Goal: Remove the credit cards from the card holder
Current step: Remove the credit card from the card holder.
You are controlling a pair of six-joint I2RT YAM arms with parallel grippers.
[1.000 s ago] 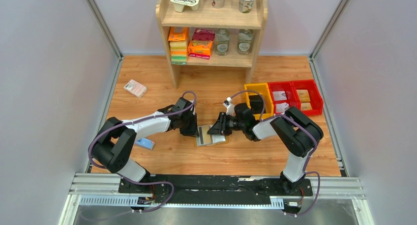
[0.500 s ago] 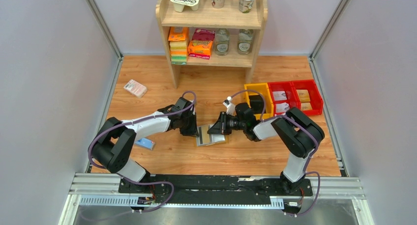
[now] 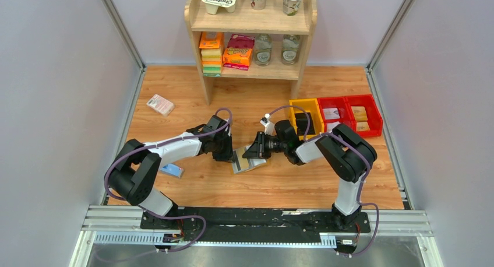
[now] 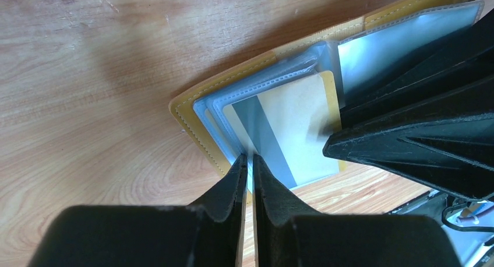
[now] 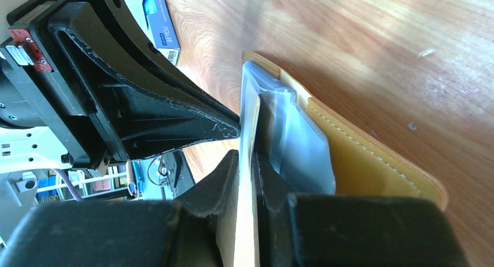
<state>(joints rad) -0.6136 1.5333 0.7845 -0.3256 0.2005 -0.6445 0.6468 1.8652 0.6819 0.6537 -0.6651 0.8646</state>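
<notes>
The tan, stitched holder (image 3: 249, 163) lies open on the wood table (image 3: 291, 185), hemmed in by both arms. The left gripper (image 4: 249, 162) pinches its clear plastic sleeve (image 4: 274, 83). The right gripper (image 5: 247, 159) clamps a cream, grey-striped card (image 4: 291, 121). A blue bar (image 3: 172, 170) lies beside the left arm.

Leather-look card holder (image 5: 373, 162) w/ glossy plastic sleeves (image 4: 402, 39), matt wood-grain table (image 4: 87, 74)

On my screen, a light wooden shelf unit (image 3: 251, 22) stands at the far edge of the orange-brown wood tabletop (image 3: 279, 188). Plain grey walls (image 3: 52, 104) rise behind it and to either side. Opposite it runs an aluminium rail (image 3: 110, 219). The light is even.
</notes>
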